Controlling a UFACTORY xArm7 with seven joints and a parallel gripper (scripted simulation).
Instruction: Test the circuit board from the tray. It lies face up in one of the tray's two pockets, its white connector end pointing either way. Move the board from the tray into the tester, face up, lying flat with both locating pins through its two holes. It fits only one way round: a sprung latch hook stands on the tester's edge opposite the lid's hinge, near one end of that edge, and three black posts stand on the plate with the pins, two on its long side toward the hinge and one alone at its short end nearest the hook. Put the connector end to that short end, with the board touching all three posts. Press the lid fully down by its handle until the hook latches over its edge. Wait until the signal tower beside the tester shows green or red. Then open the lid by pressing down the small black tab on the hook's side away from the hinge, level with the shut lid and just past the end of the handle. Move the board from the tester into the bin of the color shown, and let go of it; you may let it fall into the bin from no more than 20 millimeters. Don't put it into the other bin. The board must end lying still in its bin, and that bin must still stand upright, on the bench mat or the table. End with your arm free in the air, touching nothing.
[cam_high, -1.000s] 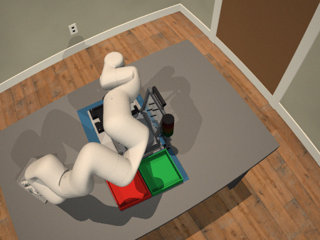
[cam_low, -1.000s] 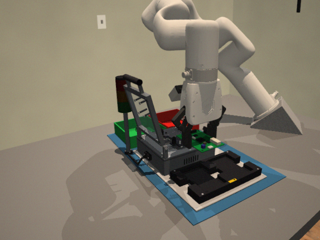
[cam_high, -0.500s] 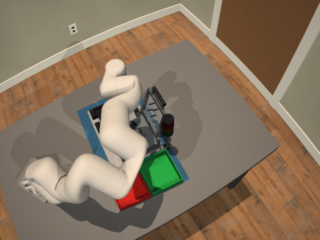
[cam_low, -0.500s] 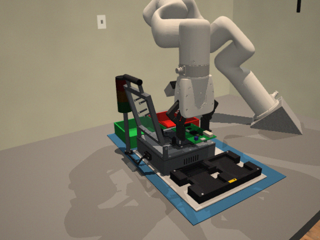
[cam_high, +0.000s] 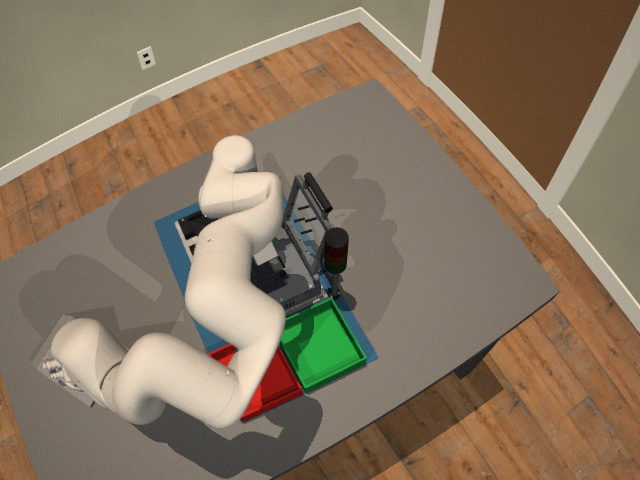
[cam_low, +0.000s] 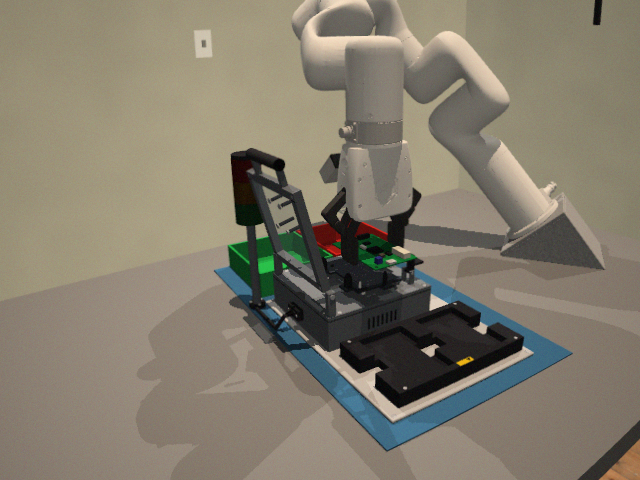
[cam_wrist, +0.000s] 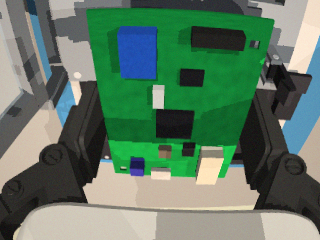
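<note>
My gripper (cam_low: 374, 246) is shut on the green circuit board (cam_low: 379, 253), with one finger on each long edge. In the wrist view the board (cam_wrist: 176, 94) lies face up between my fingers, its white connector (cam_wrist: 210, 167) at the end nearest the camera. I hold the board level, just above the plate of the grey tester (cam_low: 356, 304). The tester's lid (cam_low: 286, 217) stands open and tilted up, with its black handle (cam_low: 264, 158) at the top. The signal tower (cam_low: 241, 188) beside it looks dark. The black tray (cam_low: 431, 351) shows two empty pockets.
The green bin (cam_high: 323, 343) and the red bin (cam_high: 273, 382) stand side by side on the blue mat beyond the tester. My arm covers part of the red bin in the top view. The open lid (cam_high: 307, 222) and the tower (cam_high: 336, 250) rise close beside my gripper.
</note>
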